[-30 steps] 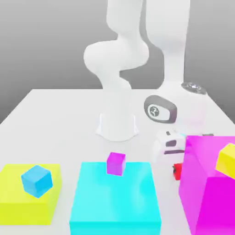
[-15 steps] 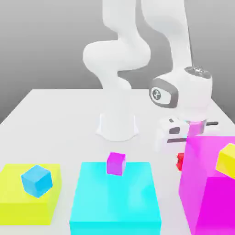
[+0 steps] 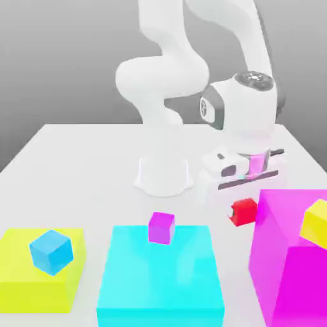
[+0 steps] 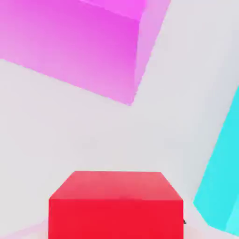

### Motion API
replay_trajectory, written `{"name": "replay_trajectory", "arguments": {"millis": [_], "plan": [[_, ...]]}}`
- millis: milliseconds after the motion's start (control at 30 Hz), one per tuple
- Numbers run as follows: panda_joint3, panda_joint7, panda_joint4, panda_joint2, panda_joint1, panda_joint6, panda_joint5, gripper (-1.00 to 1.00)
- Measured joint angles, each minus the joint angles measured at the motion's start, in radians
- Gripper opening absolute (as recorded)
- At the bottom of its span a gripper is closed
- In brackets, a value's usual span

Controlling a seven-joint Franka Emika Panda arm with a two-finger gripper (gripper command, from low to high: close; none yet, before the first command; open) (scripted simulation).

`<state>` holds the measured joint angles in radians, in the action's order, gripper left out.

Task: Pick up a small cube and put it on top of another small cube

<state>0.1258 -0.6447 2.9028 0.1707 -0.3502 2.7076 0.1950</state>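
The small red cube [image 3: 244, 213] hangs above the white table with my gripper [image 3: 241, 203] shut on it, just beside the huge magenta block [image 3: 287, 255] on the exterior view's right. In the hand view the red cube [image 4: 115, 205] sits close under the camera. The small magenta-purple cube [image 3: 161, 227] stands on the far edge of the big cyan block [image 3: 161, 281], lower and toward the exterior view's left of my gripper. The fingers themselves are mostly hidden behind the hand and the cube.
A small yellow cube [image 3: 317, 220] rests on the huge magenta block. A small blue cube [image 3: 51, 251] sits on a big yellow block [image 3: 19, 271] at the exterior view's left. The arm's white base [image 3: 163, 174] stands behind the cyan block.
The hand has risen and shifted slightly toward the exterior view's left, lifting the red cube from the table beside the magenta block. The other cubes have not moved.
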Motion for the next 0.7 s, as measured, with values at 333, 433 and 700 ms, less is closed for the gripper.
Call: {"name": "replay_trajectory", "arguments": {"millis": [333,433,700], "plan": [[-0.162,0.396,0.003,0.156,0.082,-0.146,-0.11,-1.0],[-0.203,0.501,0.004,0.205,0.119,-0.19,-0.163,-1.0],[-0.286,0.731,0.011,0.283,0.215,-0.248,-0.298,-1.0]]}}
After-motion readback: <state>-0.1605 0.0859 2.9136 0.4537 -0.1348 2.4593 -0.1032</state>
